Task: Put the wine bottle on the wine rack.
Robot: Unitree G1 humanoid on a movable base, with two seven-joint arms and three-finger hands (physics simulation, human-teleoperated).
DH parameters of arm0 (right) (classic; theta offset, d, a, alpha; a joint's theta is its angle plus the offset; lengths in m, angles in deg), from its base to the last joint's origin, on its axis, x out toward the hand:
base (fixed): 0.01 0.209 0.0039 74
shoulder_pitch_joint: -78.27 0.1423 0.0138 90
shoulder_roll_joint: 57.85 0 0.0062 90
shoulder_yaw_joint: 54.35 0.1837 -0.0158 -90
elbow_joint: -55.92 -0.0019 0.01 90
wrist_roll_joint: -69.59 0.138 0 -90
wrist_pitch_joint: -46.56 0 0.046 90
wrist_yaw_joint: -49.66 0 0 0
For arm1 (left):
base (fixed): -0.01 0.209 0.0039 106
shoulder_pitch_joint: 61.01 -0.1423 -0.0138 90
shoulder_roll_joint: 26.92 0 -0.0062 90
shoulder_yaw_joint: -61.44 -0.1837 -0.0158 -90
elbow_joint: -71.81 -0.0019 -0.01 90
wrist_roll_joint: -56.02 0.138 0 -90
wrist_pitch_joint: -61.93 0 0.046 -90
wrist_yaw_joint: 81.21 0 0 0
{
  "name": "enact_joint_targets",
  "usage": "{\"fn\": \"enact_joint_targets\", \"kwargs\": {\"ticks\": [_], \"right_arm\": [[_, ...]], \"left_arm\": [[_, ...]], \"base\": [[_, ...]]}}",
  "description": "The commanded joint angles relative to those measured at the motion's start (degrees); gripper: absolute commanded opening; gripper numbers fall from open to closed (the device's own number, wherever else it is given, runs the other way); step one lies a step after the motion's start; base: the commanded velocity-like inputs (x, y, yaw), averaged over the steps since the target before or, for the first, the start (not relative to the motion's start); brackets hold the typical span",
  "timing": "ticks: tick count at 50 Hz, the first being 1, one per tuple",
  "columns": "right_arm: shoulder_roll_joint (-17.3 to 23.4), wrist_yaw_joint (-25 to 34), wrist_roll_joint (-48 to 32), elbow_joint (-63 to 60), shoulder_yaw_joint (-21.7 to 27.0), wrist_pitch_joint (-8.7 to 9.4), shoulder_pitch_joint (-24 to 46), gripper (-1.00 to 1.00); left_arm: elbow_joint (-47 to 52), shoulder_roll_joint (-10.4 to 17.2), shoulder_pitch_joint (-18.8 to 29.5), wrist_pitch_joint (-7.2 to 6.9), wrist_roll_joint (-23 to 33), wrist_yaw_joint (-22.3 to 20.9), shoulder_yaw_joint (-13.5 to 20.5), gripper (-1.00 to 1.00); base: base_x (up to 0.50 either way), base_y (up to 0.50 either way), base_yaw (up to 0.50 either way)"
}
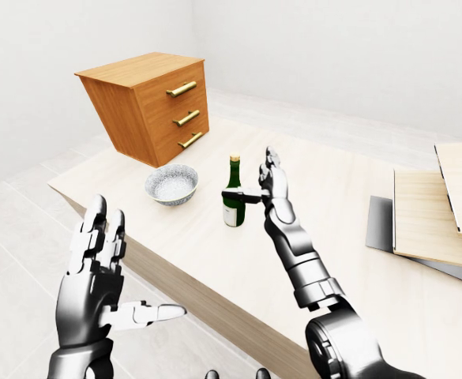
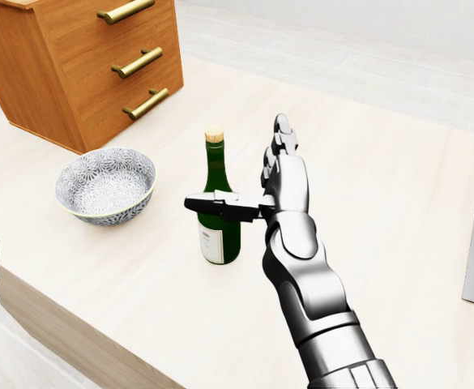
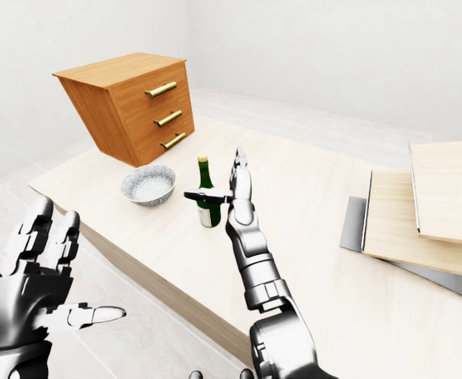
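A green wine bottle with a cork and a white label stands upright on the pale wooden table. My right hand is open just to the bottle's right in the head view. Its fingers point up, and its thumb lies across the near side of the bottle's body; no fingers close round the glass. My left hand hangs open, palm spread, off the table's edge at the lower left of the left-eye view. No clear wine rack shows.
A patterned bowl sits left of the bottle. Beyond it stands a wooden drawer cabinet with brass handles. Light wooden boards on a grey slab lie at the table's right. The table's edge runs along the lower left.
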Motion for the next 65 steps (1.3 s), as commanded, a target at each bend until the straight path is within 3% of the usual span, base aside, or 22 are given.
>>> {"fn": "enact_joint_targets", "kwargs": {"ticks": [1,7,21,42,51,65], "right_arm": [[0.16,0.2,0.3,6.51,0.68,-2.22,3.51,1.0],[0.4,0.49,0.39,12.63,1.33,-5.63,6.16,1.0],[1.67,1.22,0.54,19.31,2.09,-7.4,10.96,1.0],[1.59,2.38,-2.72,19.85,1.07,-3.99,13.15,1.0],[1.44,2.65,-3.24,22.01,1.4,-3.47,15.49,1.0],[1.26,2.51,-3.29,25.65,2.2,-4.55,18.26,1.0]], "left_arm": [[0.8,0.67,0.56,0.0,0.03,0.77,-0.63,1.0],[1.82,0.89,0.77,0.0,0.24,1.14,-1.15,1.0],[1.48,1.02,0.34,0.0,0.47,1.49,-1.8,1.0],[1.59,1.04,-0.79,0.0,1.02,1.83,-3.15,1.0],[0.95,1.15,-1.42,0.0,0.67,1.81,-3.05,1.0],[0.48,1.03,-1.26,0.0,0.19,1.49,-2.08,1.0]], "base": [[0.0,0.0,0.0],[0.0,0.0,0.0],[0.0,0.0,0.0],[0.0,0.0,0.0],[0.0,0.0,0.0],[0.0,0.0,0.0]]}}
